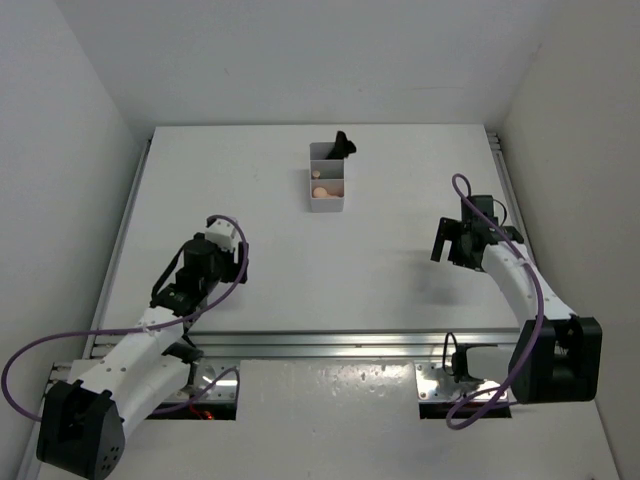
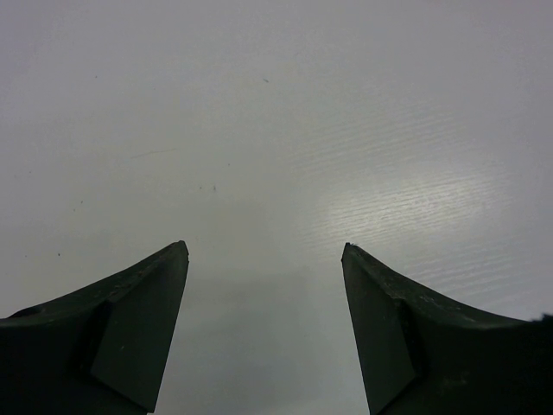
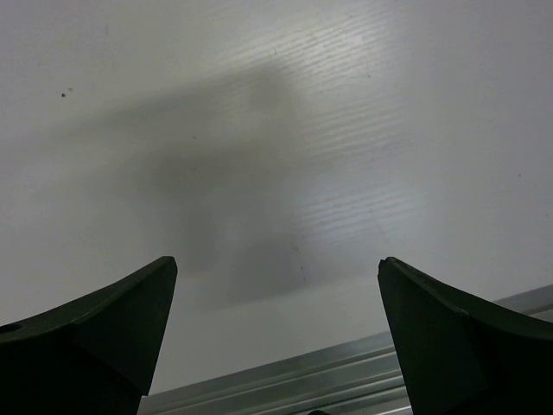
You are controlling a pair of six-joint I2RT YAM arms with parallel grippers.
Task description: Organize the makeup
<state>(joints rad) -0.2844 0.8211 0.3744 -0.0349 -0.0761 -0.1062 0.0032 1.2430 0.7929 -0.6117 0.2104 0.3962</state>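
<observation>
The white three-compartment box (image 1: 327, 205) stands at the table's far middle. A black fan-shaped brush (image 1: 343, 146) sticks up from its far compartment. Two peach sponges (image 1: 322, 185) lie in its near compartment. The other makeup items are hidden or out of view. My left gripper (image 1: 212, 262) is open and empty over bare table at the left; in the left wrist view (image 2: 263, 251) only white table shows between its fingers. My right gripper (image 1: 455, 245) is open and empty at the right; the right wrist view (image 3: 276, 264) shows bare table between its fingers.
An aluminium rail (image 1: 330, 343) runs across the near edge of the table and also shows in the right wrist view (image 3: 346, 372). White walls (image 1: 70, 150) close in the table on the left, back and right.
</observation>
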